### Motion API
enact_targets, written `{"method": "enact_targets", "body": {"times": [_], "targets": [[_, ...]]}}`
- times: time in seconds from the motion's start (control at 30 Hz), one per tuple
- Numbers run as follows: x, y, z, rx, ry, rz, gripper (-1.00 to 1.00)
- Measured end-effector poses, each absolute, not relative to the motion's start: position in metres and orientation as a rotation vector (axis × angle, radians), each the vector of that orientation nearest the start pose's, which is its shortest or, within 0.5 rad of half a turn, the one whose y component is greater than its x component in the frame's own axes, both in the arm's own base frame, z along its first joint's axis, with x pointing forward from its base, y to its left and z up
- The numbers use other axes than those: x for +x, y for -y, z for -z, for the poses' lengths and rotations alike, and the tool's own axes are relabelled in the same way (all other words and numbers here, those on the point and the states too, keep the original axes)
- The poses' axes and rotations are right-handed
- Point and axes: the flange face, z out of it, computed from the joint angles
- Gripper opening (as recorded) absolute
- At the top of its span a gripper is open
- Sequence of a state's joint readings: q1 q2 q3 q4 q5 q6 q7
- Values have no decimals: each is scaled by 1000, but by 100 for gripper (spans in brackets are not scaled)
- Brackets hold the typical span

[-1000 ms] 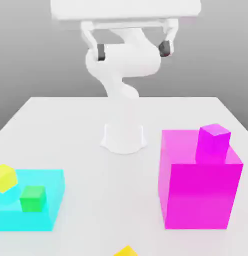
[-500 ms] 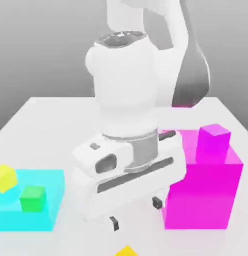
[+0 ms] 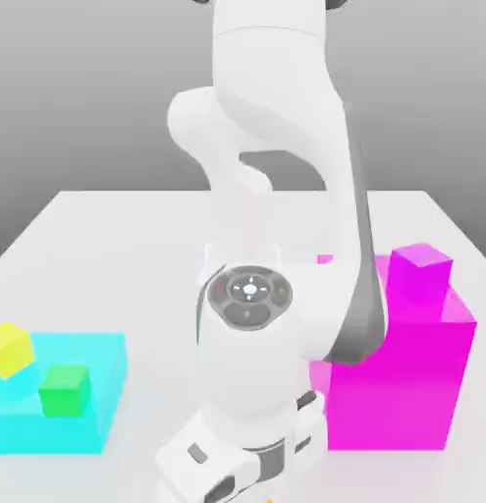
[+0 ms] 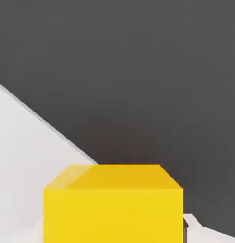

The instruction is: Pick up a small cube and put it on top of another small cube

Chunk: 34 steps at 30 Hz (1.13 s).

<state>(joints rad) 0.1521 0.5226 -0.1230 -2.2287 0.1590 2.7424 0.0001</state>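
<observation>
- The arm [image 3: 276,295] is bent low over the near edge of the worktop [image 3: 138,246], and the hand view has a yellow cube [image 4: 113,204] right in front of the camera, sitting on the white surface close to its edge.
- Are the fingers open or closed? Cannot tell, and nothing shows whether they are holding the cube yet.
- Judging by this, the step is the pick: keep the cube centred between the fingers, and hold it by two flat opposite faces, not across a corner.
- Off to the exterior view's left, a flat cyan block [image 3: 60,393] carries a small yellow cube [image 3: 9,348] and a small green cube [image 3: 63,389], each a possible stacking target.
- On the exterior view's right, the tall magenta block [image 3: 413,383] with a small magenta cube [image 3: 421,280] on top stands just beside the arm's elbow, so lift clear before swinging.
</observation>
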Motion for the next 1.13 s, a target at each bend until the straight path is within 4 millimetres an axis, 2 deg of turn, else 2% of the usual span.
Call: {"method": "enact_targets", "body": {"times": [0.13, 0.17, 0.27, 0.37, 0.47, 0.53, 0.6, 0.67, 0.73, 0.77, 0.93, 0.97, 1.03, 1.13], "targets": [[539, -5, -187, -3137, -164, -2, -100], [536, 6, -200, -3135, -205, -1, -100], [522, 57, -233, -3120, -391, 2, -100], [498, 108, -263, -3088, -593, 3, -100], [463, 168, -288, -3031, -835, 2, -100], [437, 199, -303, -2985, -980, 1, -100], [414, 219, -311, -2945, -1085, -1, -100], [411, 218, -296, -2939, -1093, -1, -100], [411, 218, -272, -2939, -1094, -1, -100], [410, 218, -260, -2940, -1096, -1, 100], [410, 218, -260, -2940, -1096, -1, 100], [409, 218, -254, -2941, -1099, -1, 100], [410, 219, -267, -2939, -1099, 0, 100], [409, 219, -303, -2939, -1101, 0, 100]]}}
